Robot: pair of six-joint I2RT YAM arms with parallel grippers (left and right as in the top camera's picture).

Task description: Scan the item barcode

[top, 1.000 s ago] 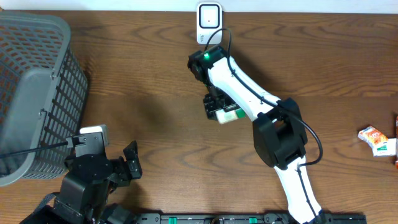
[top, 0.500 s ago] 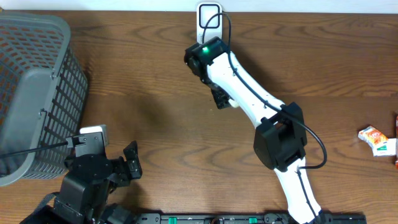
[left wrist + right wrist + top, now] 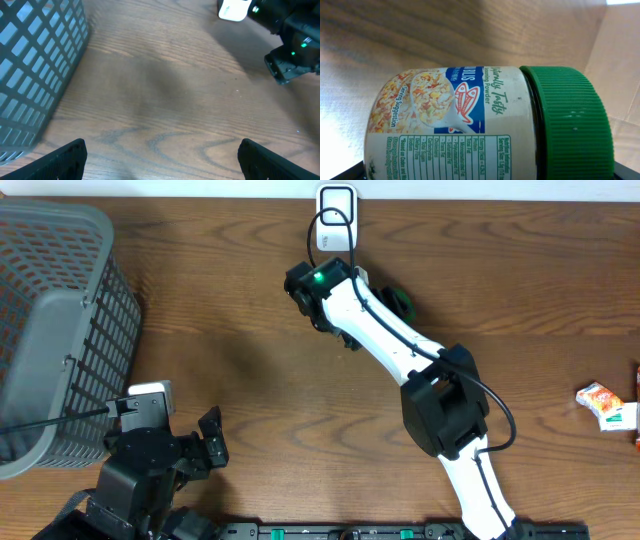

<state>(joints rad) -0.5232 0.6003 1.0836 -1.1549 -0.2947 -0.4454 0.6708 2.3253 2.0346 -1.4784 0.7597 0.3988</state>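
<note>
The item is a jar [image 3: 470, 125] with a green ribbed lid [image 3: 570, 125] and a white label with a red fish and a nutrition table. It lies on its side across the right wrist view, with my right gripper [image 3: 485, 172] shut on it; only dark finger edges show at the bottom corners. No barcode shows on the side facing the camera. In the overhead view only the green lid [image 3: 400, 302] and a bit of the jar's pale body peek out past the right arm, just below the white scanner [image 3: 336, 205]. My left gripper [image 3: 162, 165] stands open over bare wood at the front left.
A grey mesh basket [image 3: 55, 320] fills the left side, close to the left arm. Small snack packets [image 3: 605, 405] lie at the right edge. The right arm [image 3: 400, 345] stretches diagonally across the middle of the table.
The right arm has swung further toward the scanner and turned its wrist. The jar has moved from under the forearm to up beside the scanner, lid pointing right. The left arm is still.
</note>
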